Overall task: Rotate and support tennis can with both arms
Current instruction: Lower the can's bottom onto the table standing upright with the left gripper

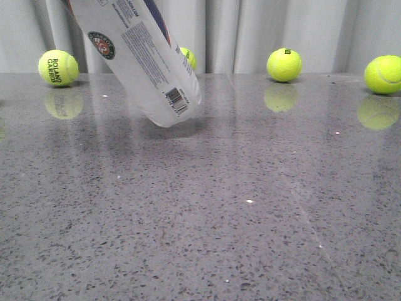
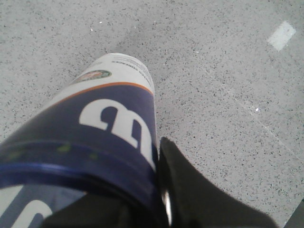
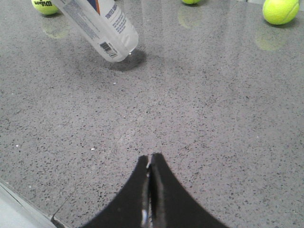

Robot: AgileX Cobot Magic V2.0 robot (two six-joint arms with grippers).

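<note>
Tennis can (image 2: pixel 95 137) tilted, against left fingers (image 2: pixel 190 190)

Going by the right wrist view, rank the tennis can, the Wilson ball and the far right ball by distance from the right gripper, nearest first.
1. Tennis can: tilted, its base end nearest the right gripper.
2. Far right ball: at the table's back.
3. Wilson ball: behind the can, too close to the other ball to rank firmly.

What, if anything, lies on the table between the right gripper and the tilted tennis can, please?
Nothing visible does. Only bare table lies between the right gripper, its fingers shut together, and the tennis can. The tennis balls sit further back, off that path.
</note>
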